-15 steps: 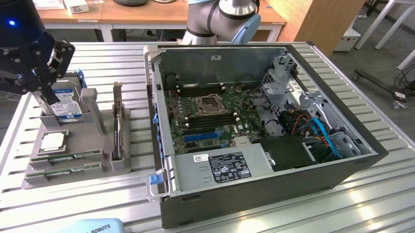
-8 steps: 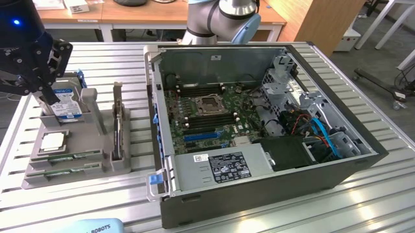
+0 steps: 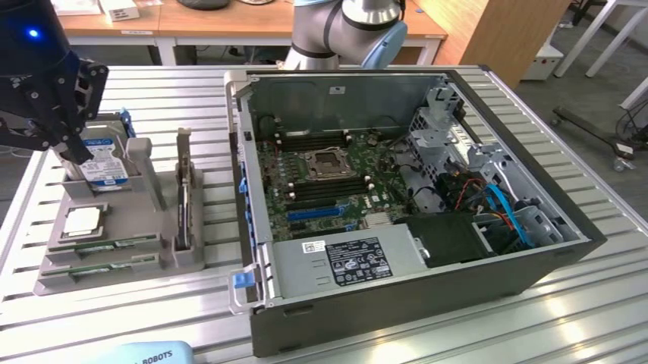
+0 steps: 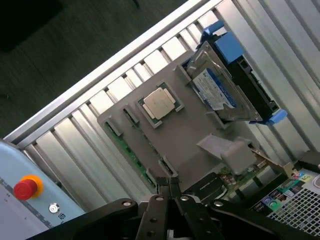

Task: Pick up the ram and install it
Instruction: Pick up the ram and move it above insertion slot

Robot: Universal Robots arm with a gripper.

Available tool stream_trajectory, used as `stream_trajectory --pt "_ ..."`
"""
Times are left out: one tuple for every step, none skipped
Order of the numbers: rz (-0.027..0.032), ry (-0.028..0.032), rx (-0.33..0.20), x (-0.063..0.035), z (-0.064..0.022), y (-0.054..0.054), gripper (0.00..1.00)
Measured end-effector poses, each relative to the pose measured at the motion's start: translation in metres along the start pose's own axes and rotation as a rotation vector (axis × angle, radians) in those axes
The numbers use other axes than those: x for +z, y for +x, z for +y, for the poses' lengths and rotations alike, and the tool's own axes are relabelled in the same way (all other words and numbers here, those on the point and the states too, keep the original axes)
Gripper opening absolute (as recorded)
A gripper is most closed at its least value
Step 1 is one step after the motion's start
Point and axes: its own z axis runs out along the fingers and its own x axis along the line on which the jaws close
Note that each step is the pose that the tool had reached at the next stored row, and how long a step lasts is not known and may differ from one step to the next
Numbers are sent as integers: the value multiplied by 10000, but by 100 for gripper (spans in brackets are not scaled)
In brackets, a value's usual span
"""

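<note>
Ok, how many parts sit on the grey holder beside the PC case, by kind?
ram: 2
processor: 1
drive: 1
card: 1
Total: 5

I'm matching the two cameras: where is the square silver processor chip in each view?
Exterior view: the processor chip lies in the grey holder at the exterior view's left, nearer the camera than the hard drive.
Wrist view: the processor chip sits in the grey holder, next to the hard drive.
Shared landmark: the hard drive.
</note>
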Motion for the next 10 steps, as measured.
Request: stream_trajectory --pt "7 -4 -179 1 0 0 10" --pt "15 -8 -362 2 0 0 10" --pt "22 -12 -540 2 0 0 10" --pt "29 -16 -730 3 0 0 10" --pt "36 -20 -910 4 0 0 10" --pt "44 -24 -1088 5 0 0 10" --pt "51 -27 -1262 5 0 0 10" --pt "58 -32 -1436 6 0 0 10" --pt "65 -35 -1611 7 0 0 10" --pt "71 -39 -1789 8 0 0 10"
